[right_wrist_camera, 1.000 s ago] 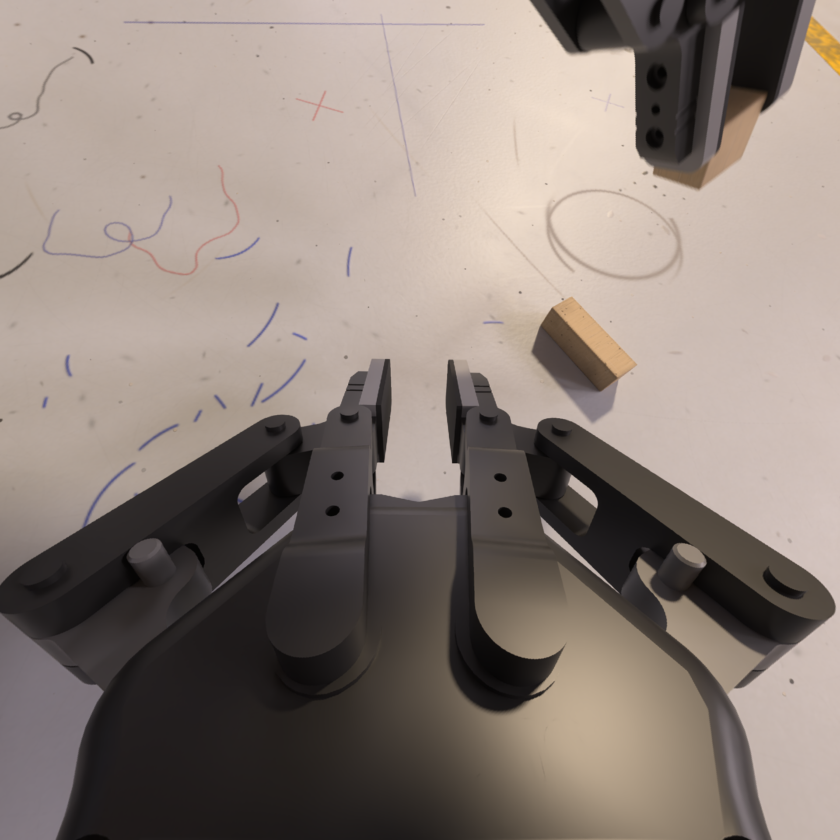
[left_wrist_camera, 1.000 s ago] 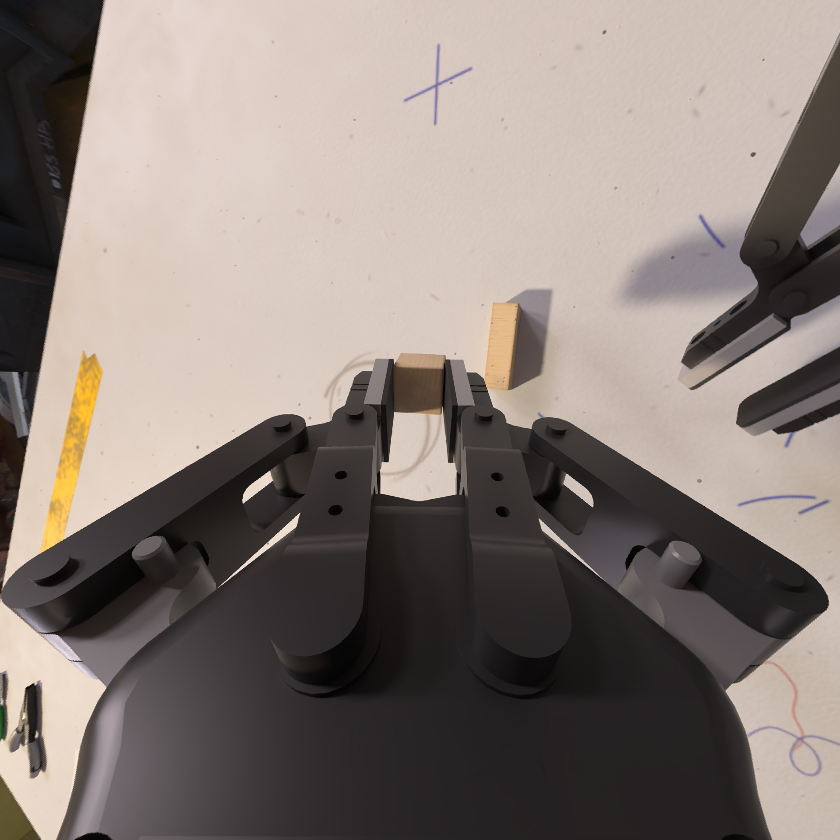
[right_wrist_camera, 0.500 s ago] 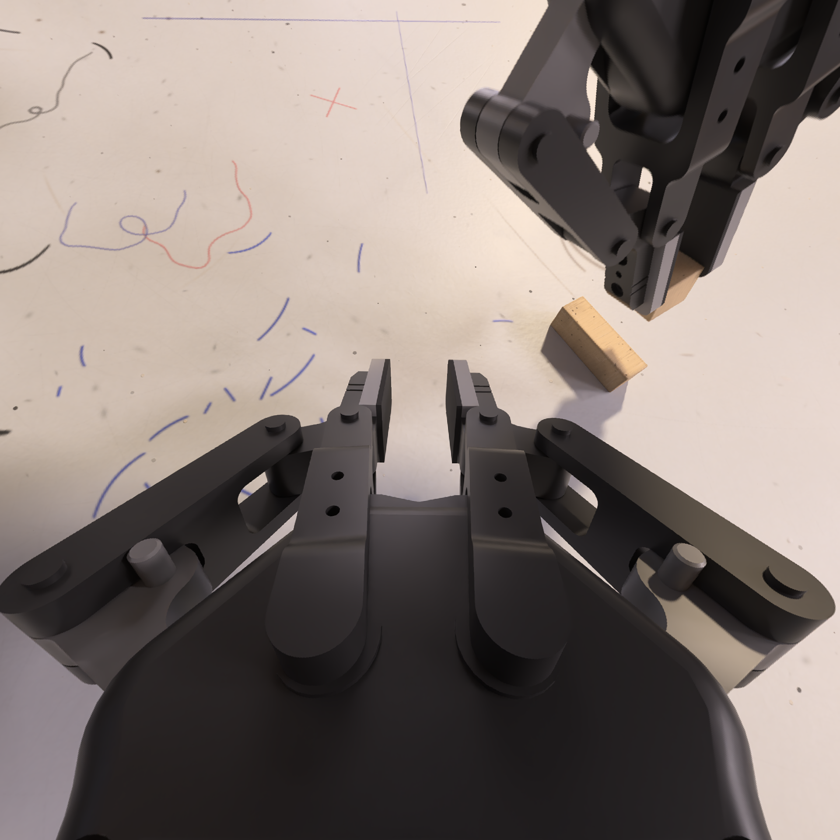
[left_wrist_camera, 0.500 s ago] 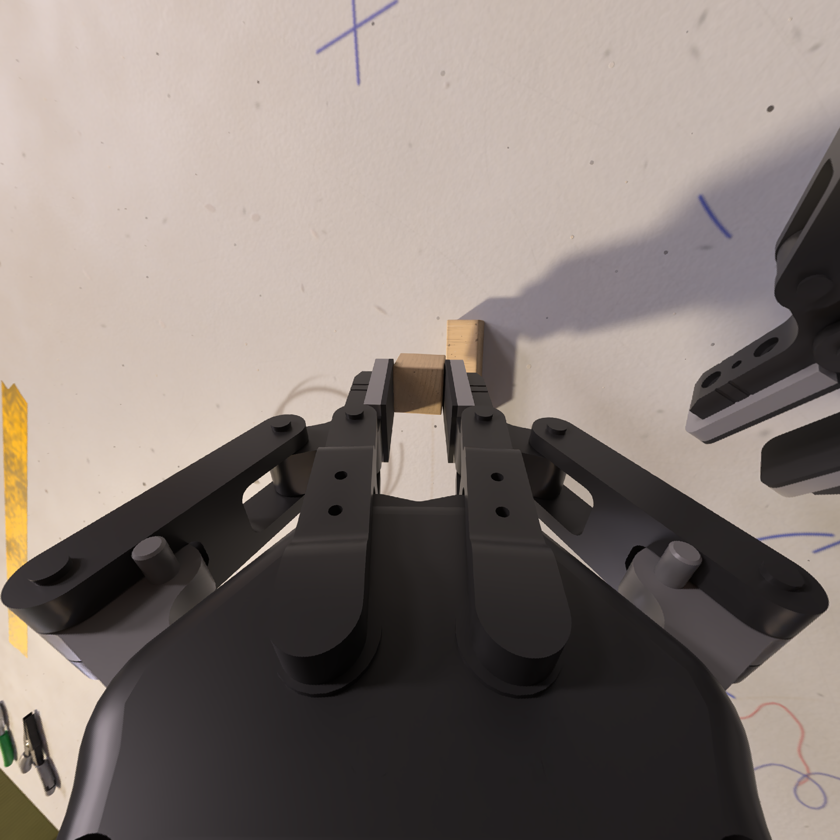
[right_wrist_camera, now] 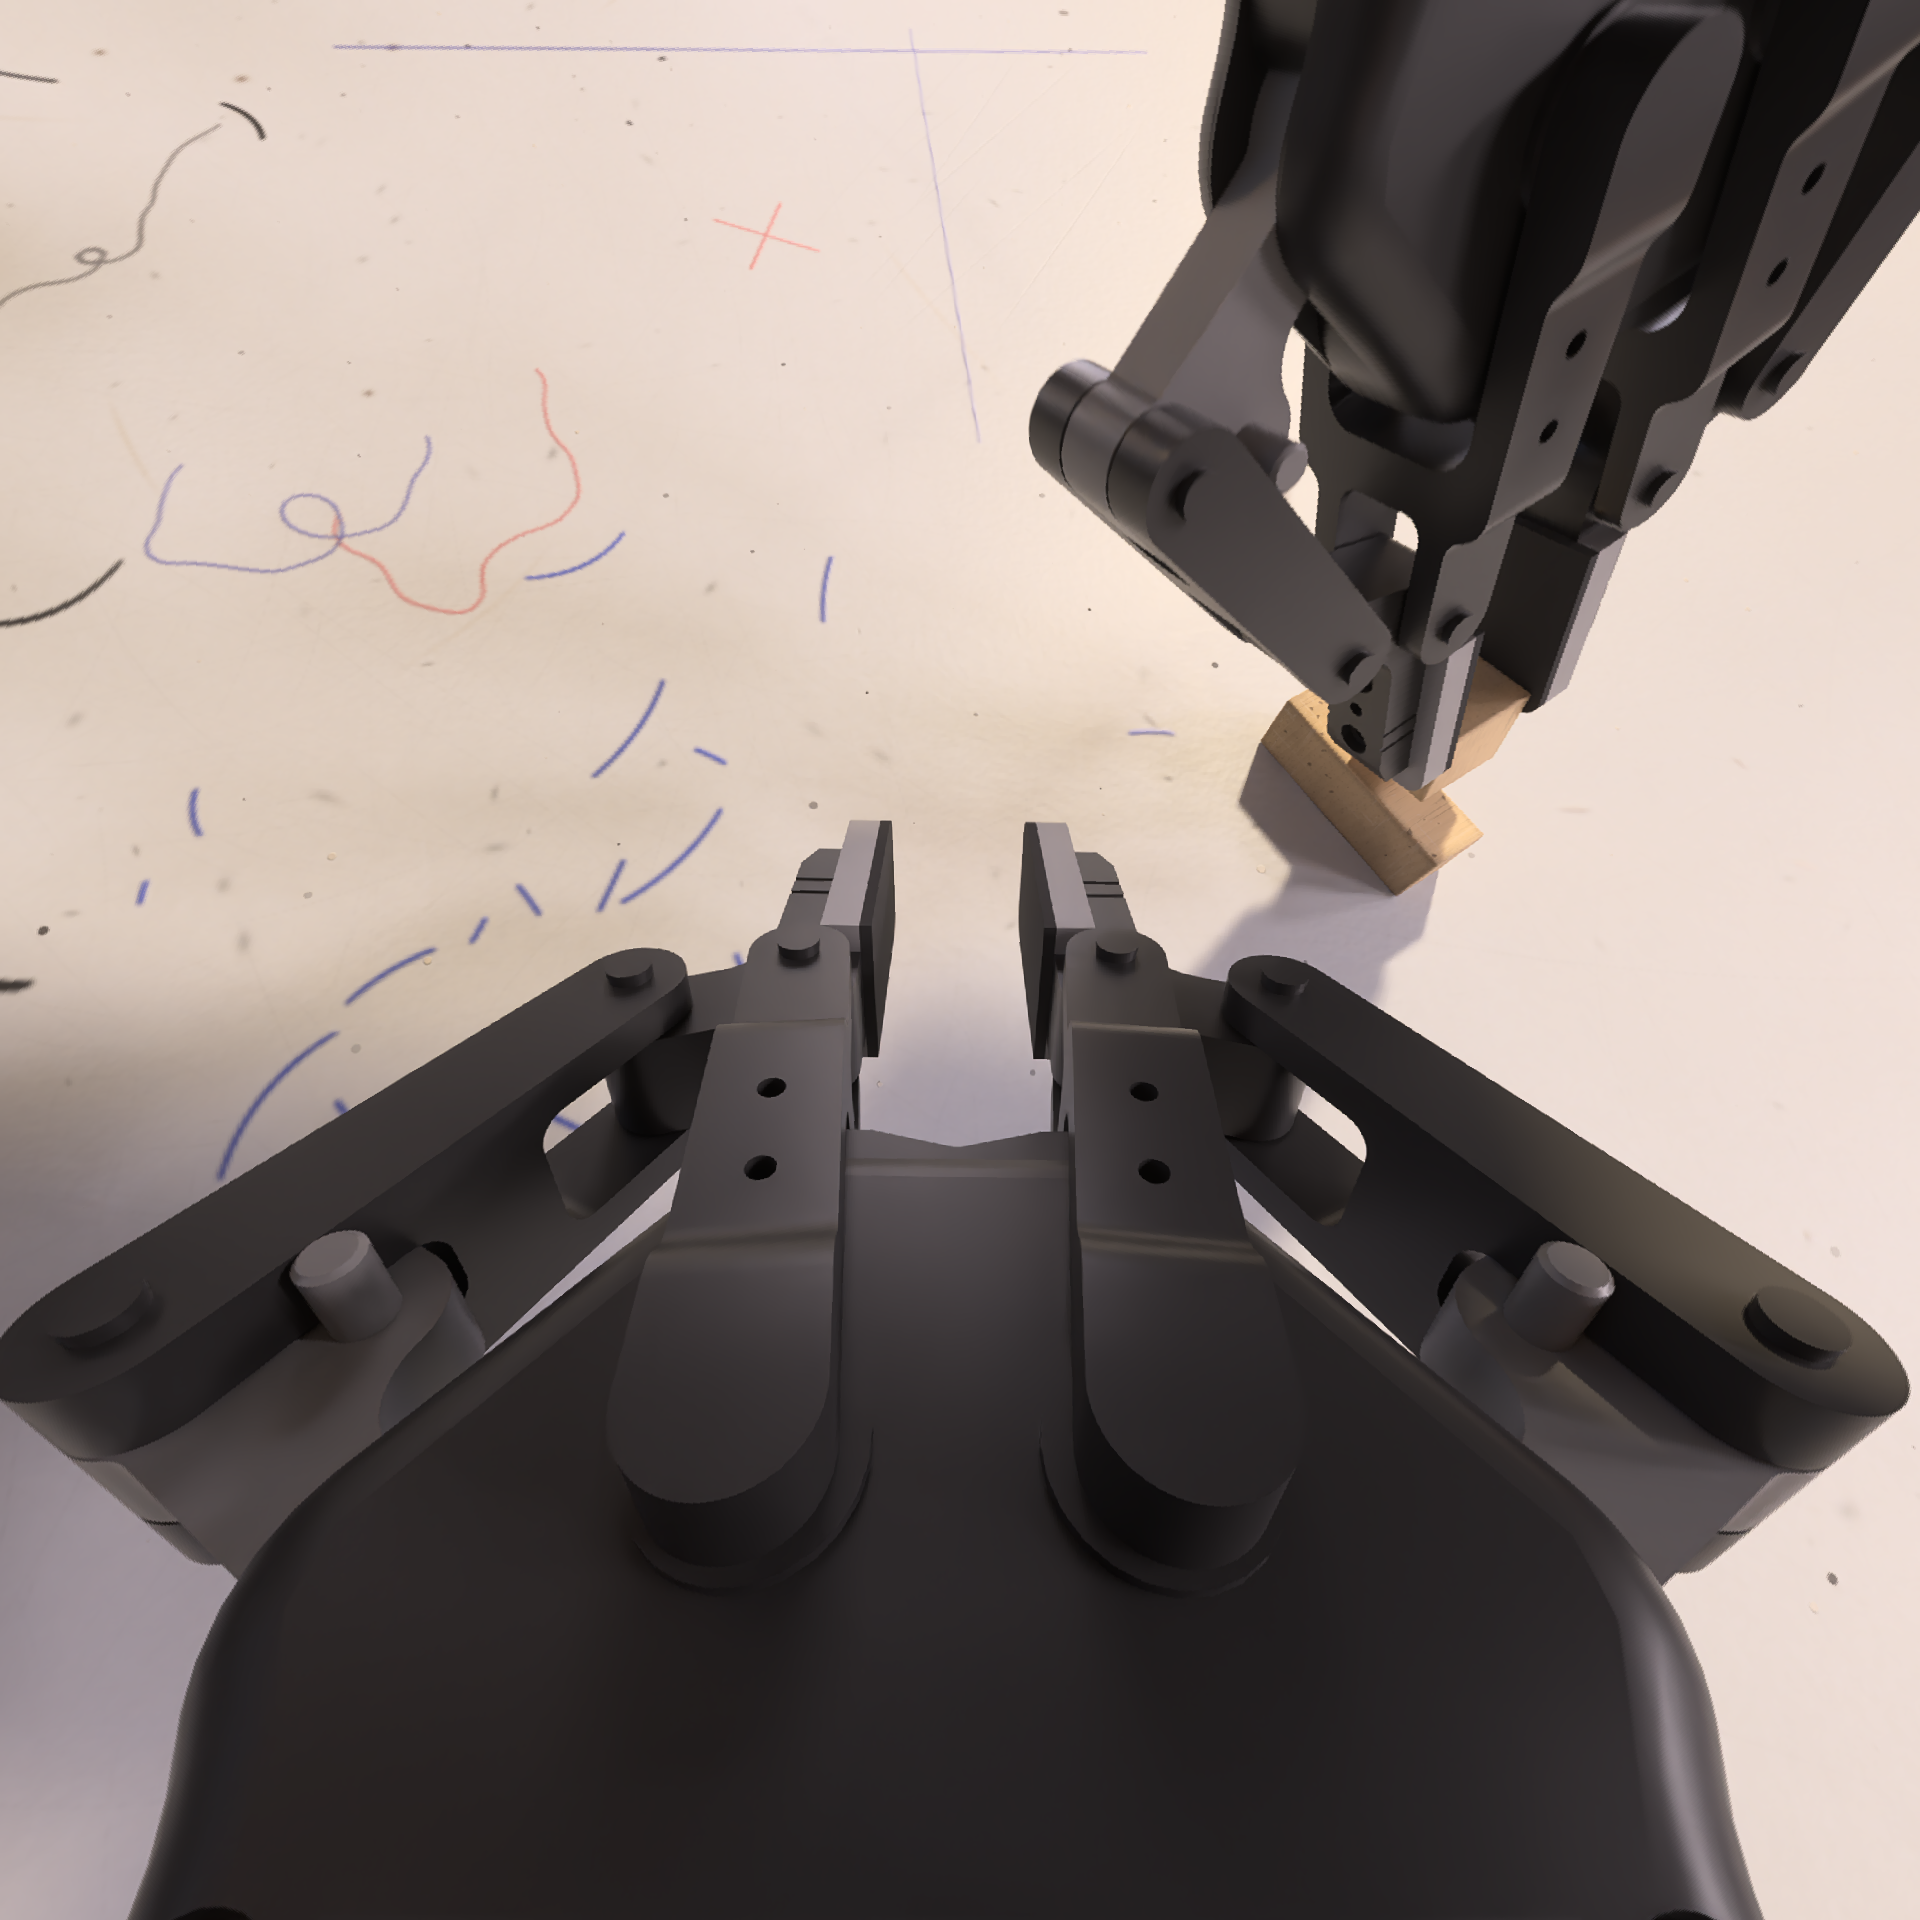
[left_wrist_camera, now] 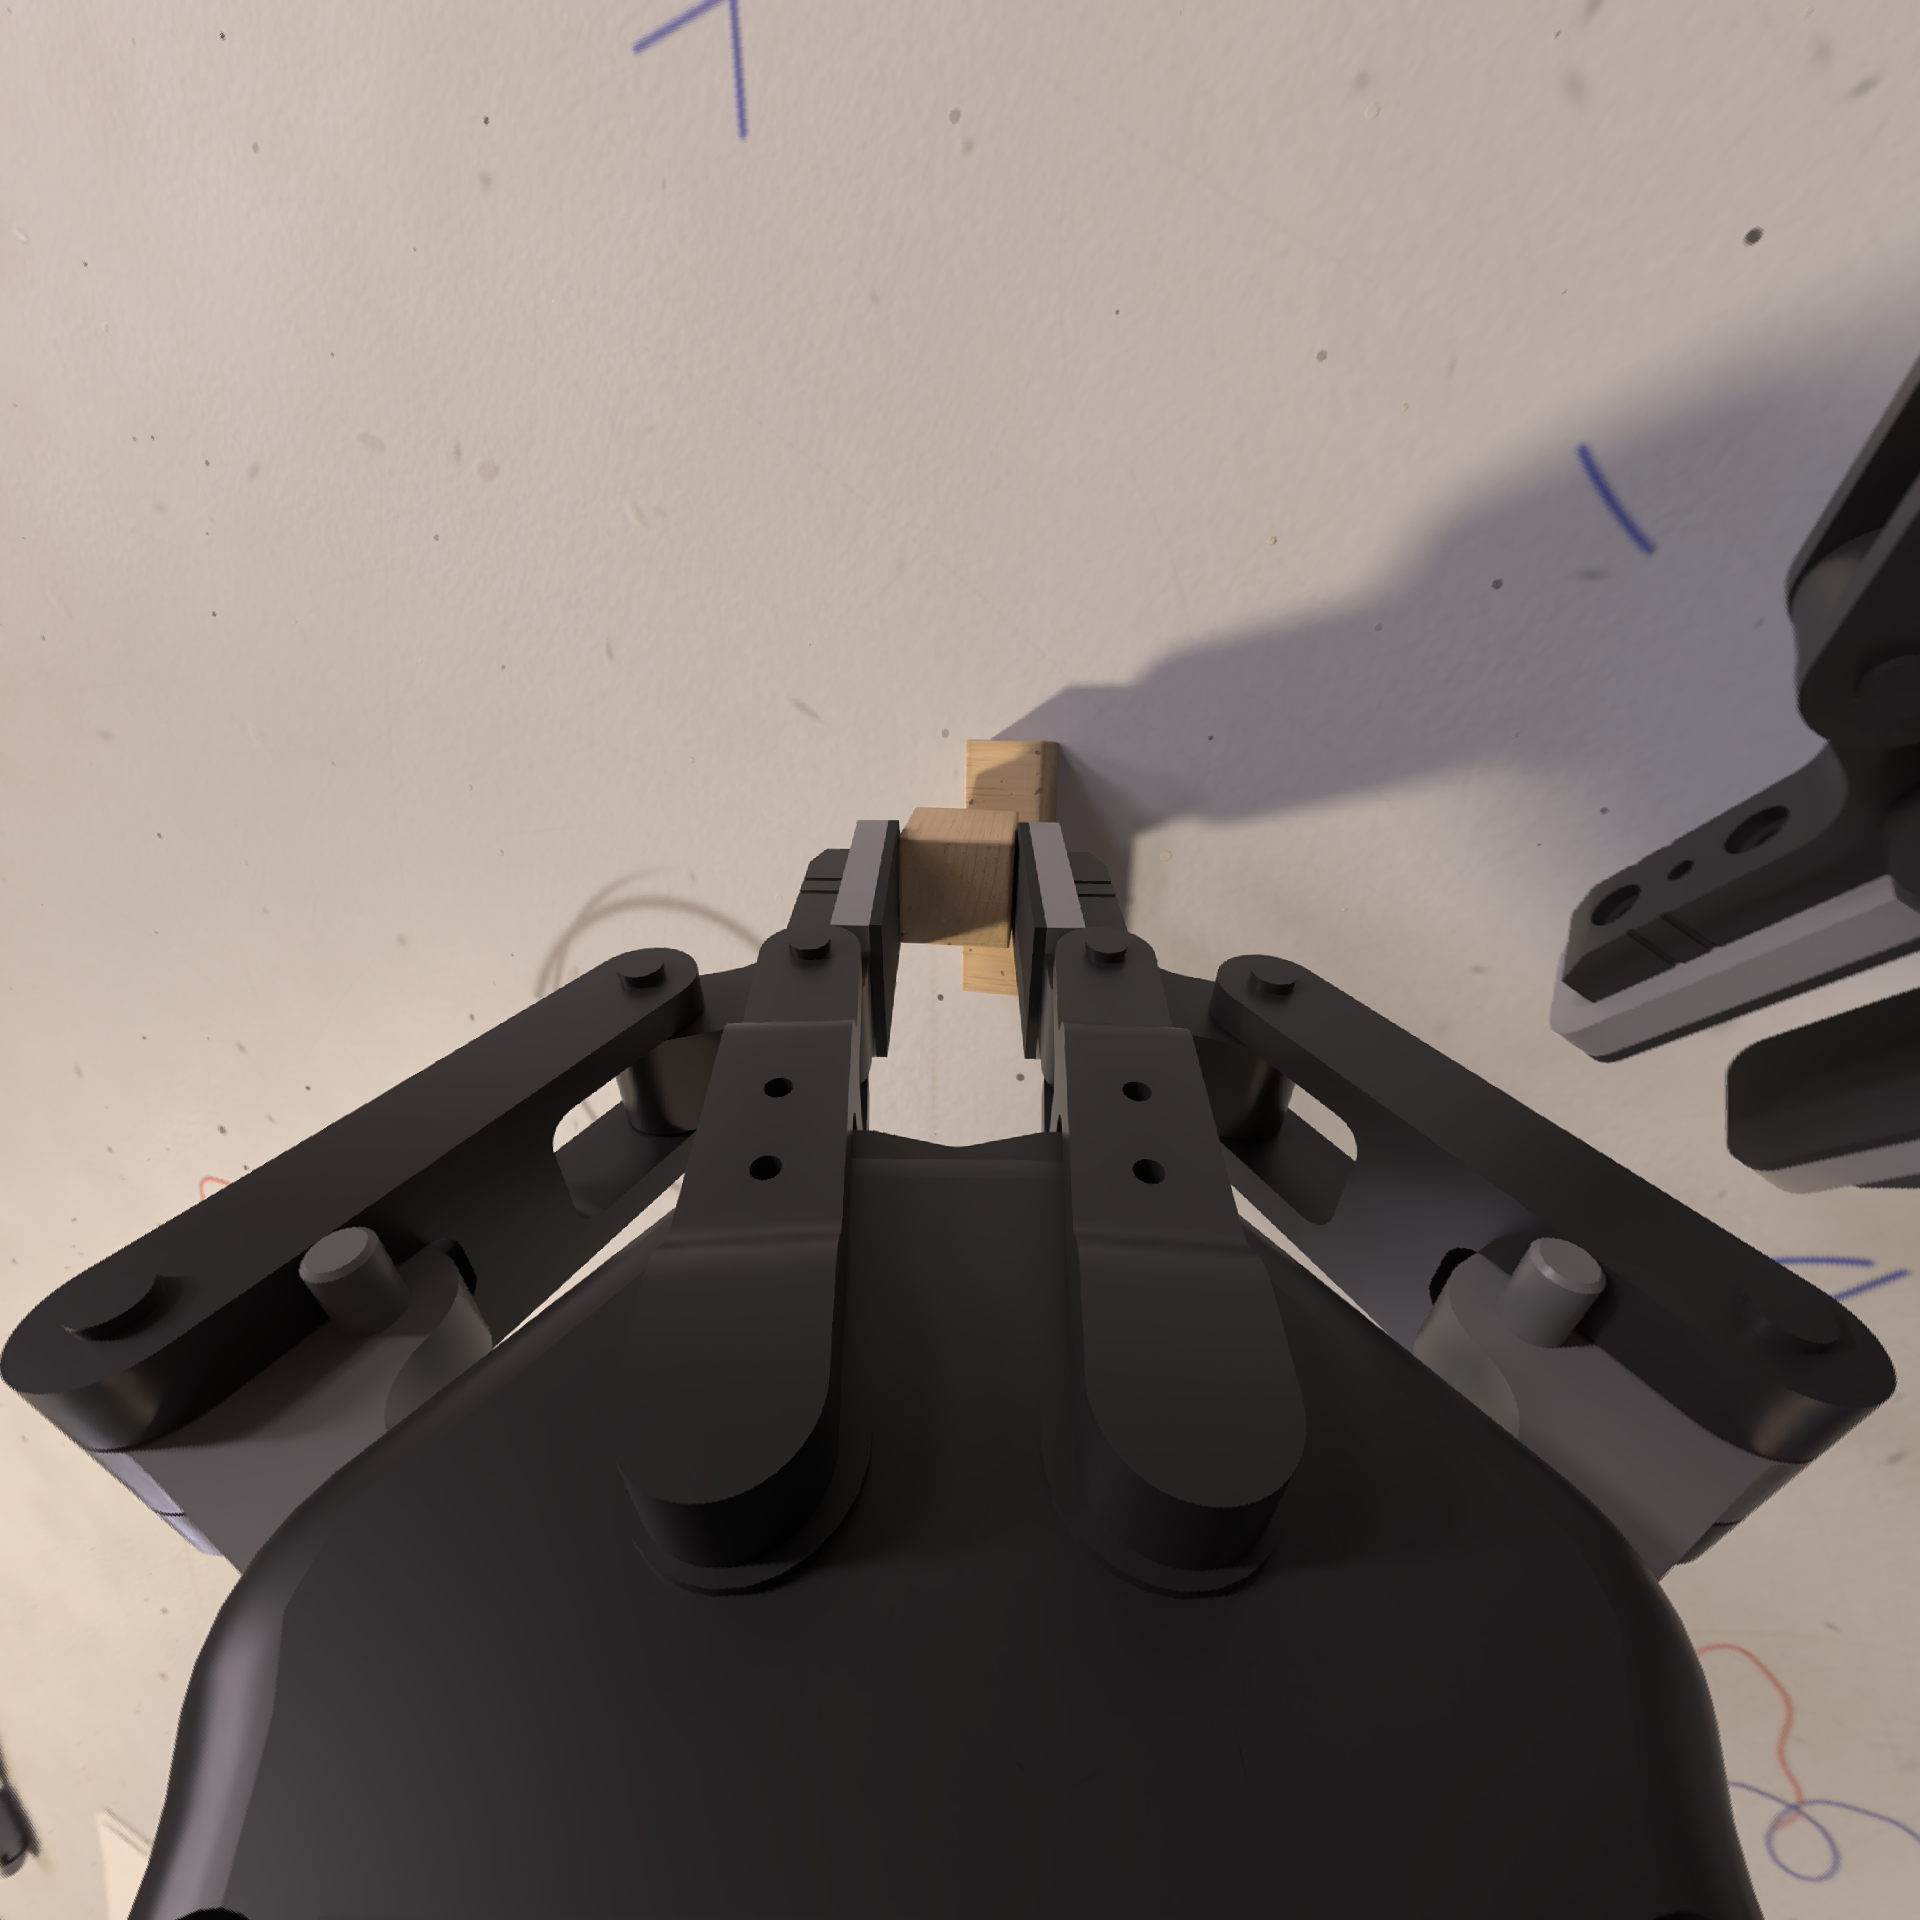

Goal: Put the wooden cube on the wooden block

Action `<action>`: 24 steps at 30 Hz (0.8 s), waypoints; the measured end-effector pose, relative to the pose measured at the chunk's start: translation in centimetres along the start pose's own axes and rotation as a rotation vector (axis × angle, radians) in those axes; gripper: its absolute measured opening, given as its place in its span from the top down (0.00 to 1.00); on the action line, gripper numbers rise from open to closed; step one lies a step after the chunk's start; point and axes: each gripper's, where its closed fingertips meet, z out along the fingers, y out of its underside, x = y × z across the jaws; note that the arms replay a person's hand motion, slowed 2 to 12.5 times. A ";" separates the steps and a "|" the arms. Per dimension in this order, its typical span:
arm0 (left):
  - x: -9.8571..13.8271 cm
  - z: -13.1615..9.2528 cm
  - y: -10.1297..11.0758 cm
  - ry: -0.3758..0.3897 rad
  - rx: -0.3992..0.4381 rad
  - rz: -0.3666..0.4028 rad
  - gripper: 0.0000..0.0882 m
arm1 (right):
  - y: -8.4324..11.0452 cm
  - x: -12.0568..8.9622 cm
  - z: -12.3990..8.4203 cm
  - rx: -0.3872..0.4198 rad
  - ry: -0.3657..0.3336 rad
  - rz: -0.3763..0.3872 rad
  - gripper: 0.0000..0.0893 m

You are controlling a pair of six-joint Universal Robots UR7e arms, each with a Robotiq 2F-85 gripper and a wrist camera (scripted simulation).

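A: On the pale table (left_wrist_camera: 520,520), what is the left gripper (left_wrist_camera: 956,883) holding?

B: It is gripping the wooden cube (left_wrist_camera: 956,878) between its two pads, one pad on each side of the cube. The jaws are closed only as far as the cube allows.

A: And where is the wooden block (left_wrist_camera: 1010,777) lying?

B: Directly under the cube. In the left wrist view its far end is showing beyond the cube and its near end is showing below it. In the right wrist view the cube (right_wrist_camera: 1488,717) is sitting over the middle of the block (right_wrist_camera: 1392,821), and the left gripper (right_wrist_camera: 1455,717) is coming down on it from above. If the cube is touching the block or is just above it, I cannot tell.

A: What is the right gripper (right_wrist_camera: 956,883) doing?

B: It is hanging over the table (right_wrist_camera: 520,312), near the block but apart from it. Its jaws are partly open, with nothing between the fingers. Blue and red pen marks (right_wrist_camera: 364,530) are lying on the table to its left.
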 end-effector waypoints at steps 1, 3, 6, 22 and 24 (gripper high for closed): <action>0.0 -0.2 0.0 0.006 0.007 -0.007 0.78 | 0.0 0.0 0.0 0.000 0.000 0.000 0.75; 0.1 -0.6 -0.1 0.015 0.021 -0.024 0.71 | 0.0 0.0 0.0 0.000 -0.001 -0.001 0.75; -0.2 -1.6 -0.2 0.011 0.045 -0.046 0.66 | 0.0 0.0 0.0 0.001 -0.002 0.000 0.75; -2.5 -12.1 3.6 -0.154 0.171 -0.109 0.68 | -0.1 0.0 -0.1 0.010 -0.006 0.010 0.75; -2.7 -13.6 5.0 -0.176 0.172 -0.128 0.68 | -0.1 0.0 -0.1 0.011 -0.006 0.011 0.75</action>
